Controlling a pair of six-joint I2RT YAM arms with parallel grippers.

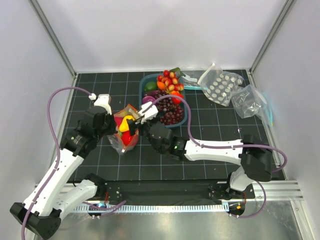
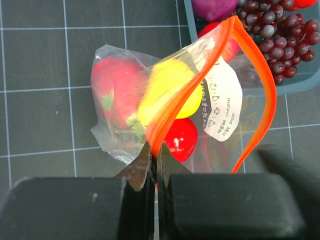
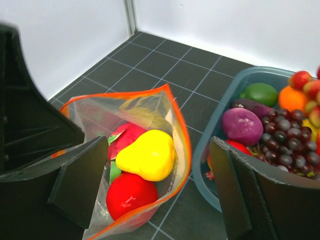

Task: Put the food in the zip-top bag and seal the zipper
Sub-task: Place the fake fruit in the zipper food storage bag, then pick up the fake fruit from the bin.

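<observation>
Zip-top bag (image 3: 145, 107) (mouth open) holds yellow, red food (image 3: 150, 155); tub (image 3: 260, 72) holds grapes (image 3: 290, 142); left gripper (image 2: 155, 162) jaws pinch zipper (image 2: 191, 86), right gripper (image 3: 155, 180) jaws spread.

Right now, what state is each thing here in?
bag: mouth open, part filled.
zipper: unsealed, gaping.
left tool: shut on the zipper at one end.
right tool: open, empty, over the bag's mouth.
yellow fruit: inside the bag.
red fruit: inside the bag.
bin: holds grapes and other food.
</observation>
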